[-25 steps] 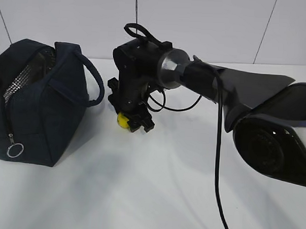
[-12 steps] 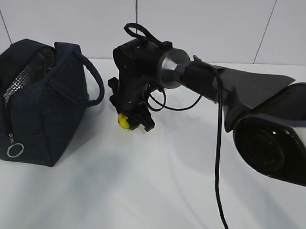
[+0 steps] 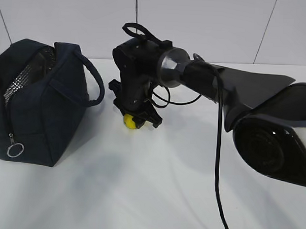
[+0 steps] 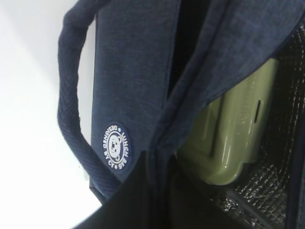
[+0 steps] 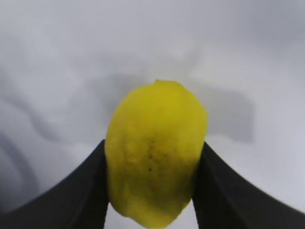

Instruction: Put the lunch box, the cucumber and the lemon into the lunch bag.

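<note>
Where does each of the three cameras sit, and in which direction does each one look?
Exterior: slanted down over the table; shows lunch bag, right gripper, its arm.
Left wrist: close above the open bag, seeing the lunch box; no arm visible.
Right wrist: looks along its fingers clamping the lemon.
Shared: exterior and right wrist show the lemon.

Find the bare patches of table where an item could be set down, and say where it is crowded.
The white table is bare across the front, from the lunch bag rightward to the dangling cable. The strip between the bag and the right gripper holding the lemon is narrow. Inside the bag, the lunch box fills much of the room.
</note>
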### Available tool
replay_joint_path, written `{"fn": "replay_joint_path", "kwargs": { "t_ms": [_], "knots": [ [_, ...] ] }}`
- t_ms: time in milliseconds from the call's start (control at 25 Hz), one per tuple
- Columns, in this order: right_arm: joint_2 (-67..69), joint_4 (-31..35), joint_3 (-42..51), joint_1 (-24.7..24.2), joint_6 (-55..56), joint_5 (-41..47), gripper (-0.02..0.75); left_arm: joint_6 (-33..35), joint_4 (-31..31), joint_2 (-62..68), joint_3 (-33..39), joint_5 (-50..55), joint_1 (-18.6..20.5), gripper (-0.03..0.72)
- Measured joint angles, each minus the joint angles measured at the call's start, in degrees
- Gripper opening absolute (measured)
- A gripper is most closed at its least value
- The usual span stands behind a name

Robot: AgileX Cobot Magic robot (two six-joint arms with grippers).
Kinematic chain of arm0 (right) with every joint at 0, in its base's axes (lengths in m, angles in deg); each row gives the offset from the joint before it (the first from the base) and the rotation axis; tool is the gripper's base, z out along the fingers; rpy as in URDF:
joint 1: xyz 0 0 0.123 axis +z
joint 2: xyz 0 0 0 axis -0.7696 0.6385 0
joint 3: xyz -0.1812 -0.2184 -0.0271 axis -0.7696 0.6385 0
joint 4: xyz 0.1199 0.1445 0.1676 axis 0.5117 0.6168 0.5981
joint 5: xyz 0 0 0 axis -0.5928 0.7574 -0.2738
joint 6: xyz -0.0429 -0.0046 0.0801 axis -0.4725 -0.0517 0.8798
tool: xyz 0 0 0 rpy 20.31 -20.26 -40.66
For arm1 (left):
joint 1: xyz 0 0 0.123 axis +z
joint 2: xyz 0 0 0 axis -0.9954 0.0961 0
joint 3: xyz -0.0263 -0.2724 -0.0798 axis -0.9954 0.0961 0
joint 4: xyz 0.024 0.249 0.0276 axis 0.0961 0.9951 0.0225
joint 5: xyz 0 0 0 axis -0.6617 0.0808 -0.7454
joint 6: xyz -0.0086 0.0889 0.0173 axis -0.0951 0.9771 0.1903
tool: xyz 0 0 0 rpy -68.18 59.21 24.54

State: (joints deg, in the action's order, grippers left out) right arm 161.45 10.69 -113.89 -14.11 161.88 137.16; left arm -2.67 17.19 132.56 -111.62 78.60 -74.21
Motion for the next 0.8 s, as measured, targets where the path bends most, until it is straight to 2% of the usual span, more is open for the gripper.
{"fn": "replay_joint_path", "kwargs": {
  "t_ms": [200, 400, 800],
  "knots": [
    [0.0, -0.4, -3.3, 0.0, -11.1, 6.9, 0.369, 0.1, 0.0, 0.0, 0.0, 0.0, 0.0, 0.004],
    [0.0, -1.7, -7.3, 0.0, -25.3, 8.3, 0.368, 0.1, 0.1, 0.0, 0.0, -0.1, 0.0, 0.004],
    [-0.6, 4.3, -12.8, -0.1, -48.5, 8.9, 0.368, 0.1, 0.1, 0.0, 0.0, 0.6, 0.0, 0.004]
  ]
}}
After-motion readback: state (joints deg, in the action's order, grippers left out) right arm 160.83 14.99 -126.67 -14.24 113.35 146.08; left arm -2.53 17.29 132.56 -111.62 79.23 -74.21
